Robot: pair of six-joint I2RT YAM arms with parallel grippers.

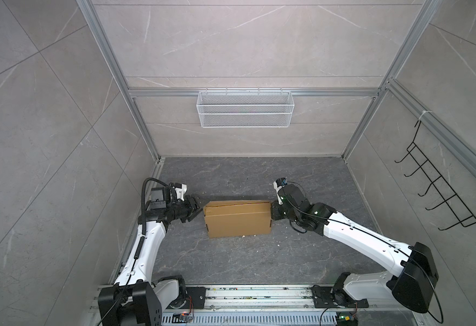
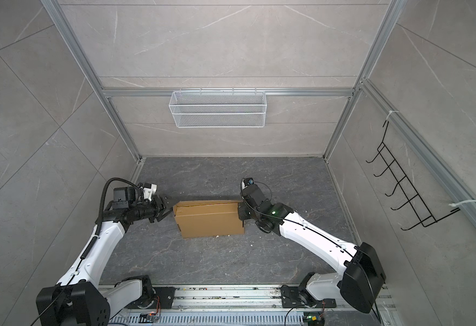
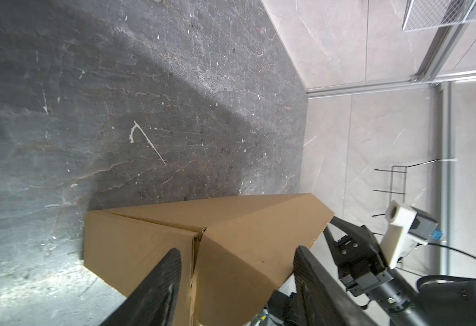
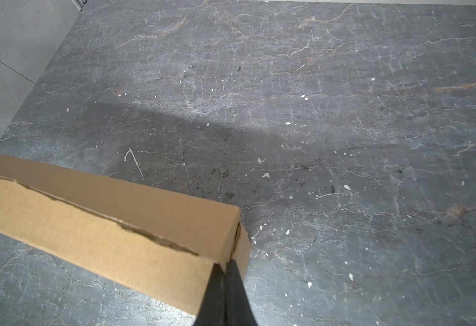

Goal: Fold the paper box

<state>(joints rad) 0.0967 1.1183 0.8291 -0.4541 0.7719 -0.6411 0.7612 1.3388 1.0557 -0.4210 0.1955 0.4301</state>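
I log the left arm (image 1: 143, 245) running up from the lower left of both top views, elbow bent and forearm aimed toward centre frame. The left gripper (image 1: 198, 210) has its jaws spread; in the left wrist view its fingers (image 3: 160, 282) stand well apart. The right arm (image 1: 366, 241) reaches in from the lower right, with its wrist folded down. The right gripper (image 1: 273, 215) faces centre frame. The right wrist view shows its fingertips (image 4: 236, 288) pressed together.
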